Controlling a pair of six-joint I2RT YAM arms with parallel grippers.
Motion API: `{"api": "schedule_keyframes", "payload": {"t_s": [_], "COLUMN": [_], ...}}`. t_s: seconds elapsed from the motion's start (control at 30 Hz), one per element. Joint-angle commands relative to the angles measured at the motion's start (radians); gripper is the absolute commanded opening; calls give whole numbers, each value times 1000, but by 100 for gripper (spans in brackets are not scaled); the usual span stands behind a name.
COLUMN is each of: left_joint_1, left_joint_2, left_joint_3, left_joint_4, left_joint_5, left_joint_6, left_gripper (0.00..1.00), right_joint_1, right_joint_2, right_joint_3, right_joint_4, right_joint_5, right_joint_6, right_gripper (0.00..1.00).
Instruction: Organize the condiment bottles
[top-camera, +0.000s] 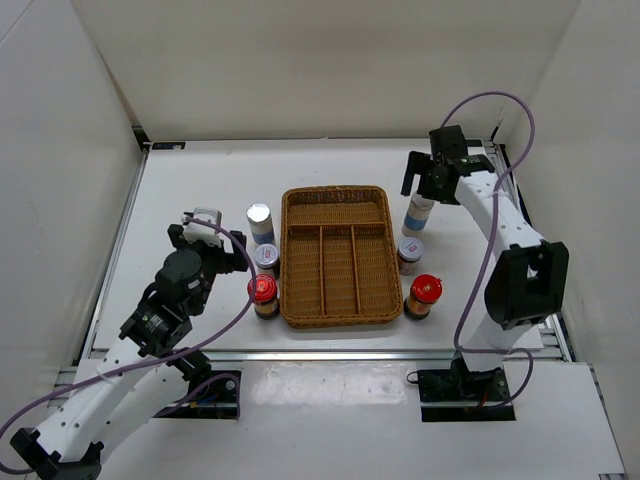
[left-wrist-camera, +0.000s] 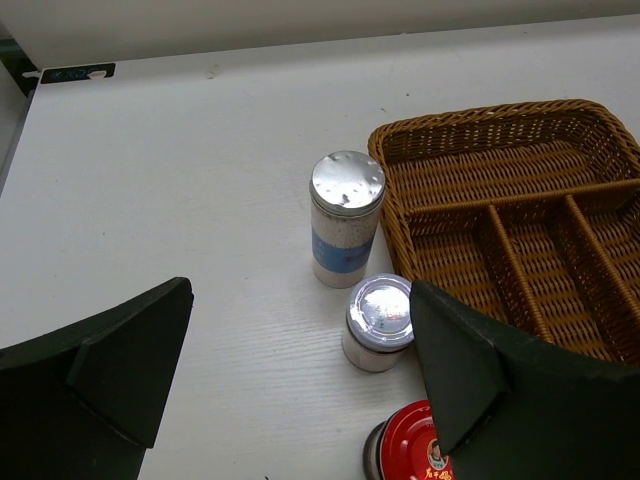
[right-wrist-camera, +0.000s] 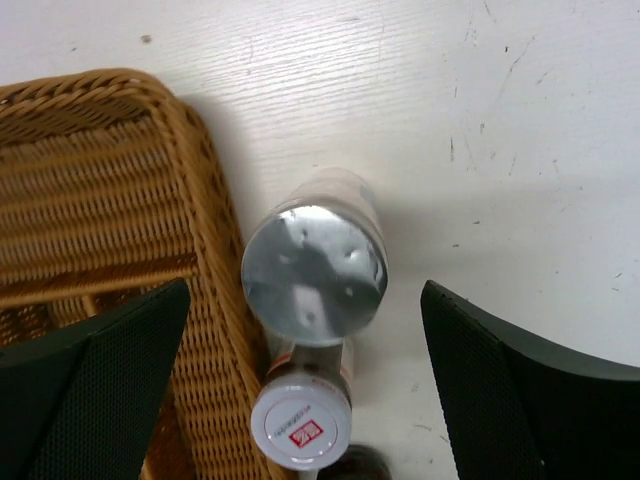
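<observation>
Three condiment bottles stand in a row left of the wicker tray (top-camera: 335, 300): a tall silver-capped one (top-camera: 259, 222) (left-wrist-camera: 346, 220), a short silver-lidded jar (top-camera: 266, 258) (left-wrist-camera: 379, 322) and a red-capped one (top-camera: 263, 293) (left-wrist-camera: 410, 455). Three more stand right of the tray: a tall one (top-camera: 418, 212) (right-wrist-camera: 314, 270), a short jar (top-camera: 411, 252) (right-wrist-camera: 300, 425) and a red-capped one (top-camera: 423, 293). My left gripper (top-camera: 228, 245) (left-wrist-camera: 300, 385) is open and empty, just left of the left row. My right gripper (top-camera: 432, 178) (right-wrist-camera: 305, 350) is open above the right tall bottle, a finger on each side, not touching.
The tray's compartments (left-wrist-camera: 520, 230) hold nothing. The tray's rim (right-wrist-camera: 205, 230) lies close against the right-hand bottles. White walls enclose the table on the left, back and right. Bare white table lies left of the left row (left-wrist-camera: 150, 180).
</observation>
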Motion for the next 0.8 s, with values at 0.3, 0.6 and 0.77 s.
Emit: {"api": "schedule_keyframes", "payload": {"t_s": [0.3,0.6,0.77], "left_joint_1": [-5,-5,-5], "left_joint_2": [-14,-23,-23], "left_joint_3": [-17,-17,-17], "left_joint_4": [23,23,23], "left_joint_5": [-18,-18,-27], "left_joint_6": [8,8,8], "left_gripper": [100,100,100], "right_joint_1": [2,51,111], "right_joint_2": [154,21,-82], "right_joint_3": [133,115,153], "right_joint_4": [-65,-53,-44], "right_joint_5": [54,161,313], "right_joint_6": [10,-19,-93], "right_gripper": [81,35,19]}}
